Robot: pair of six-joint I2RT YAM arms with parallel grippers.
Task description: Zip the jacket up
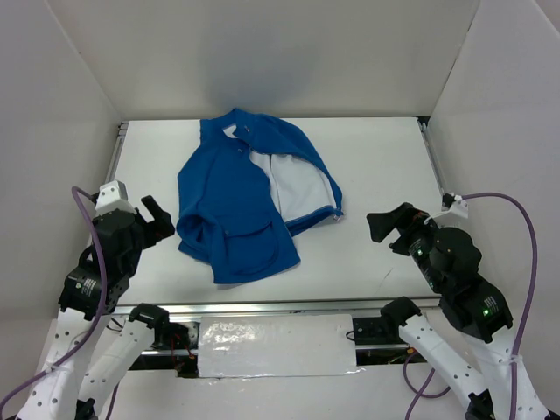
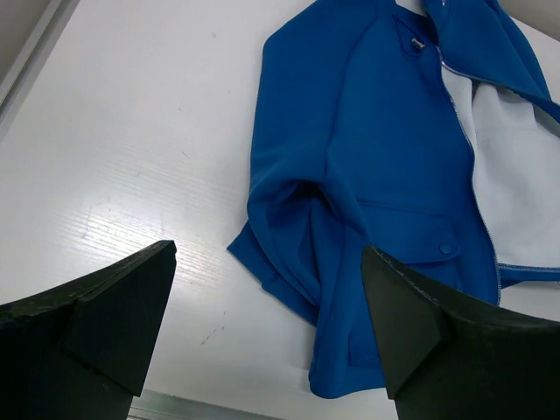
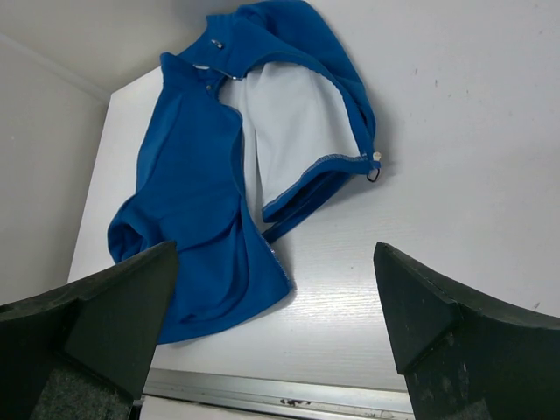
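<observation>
Black fingers of our left gripper (image 2: pixel 269 252) fill the bottom of its wrist view, spread wide and holding nothing. Our right gripper (image 3: pixel 276 249) is spread just as wide and is also empty. Both hang over the near half of the counter (image 1: pixel 385 157), one by the left edge and one toward the right edge, apart from the jacket (image 1: pixel 232 206). We see it lying left of the counter's middle, collar toward the far edge, front unzipped, one panel folded back to show white lining (image 1: pixel 293 188). Only the left wrist view shows the pocket (image 2: pixel 411 236) button. The right wrist view shows the zipper pull (image 3: pixel 374 166) best. The left wrist view cuts the jacket off at top and right.
</observation>
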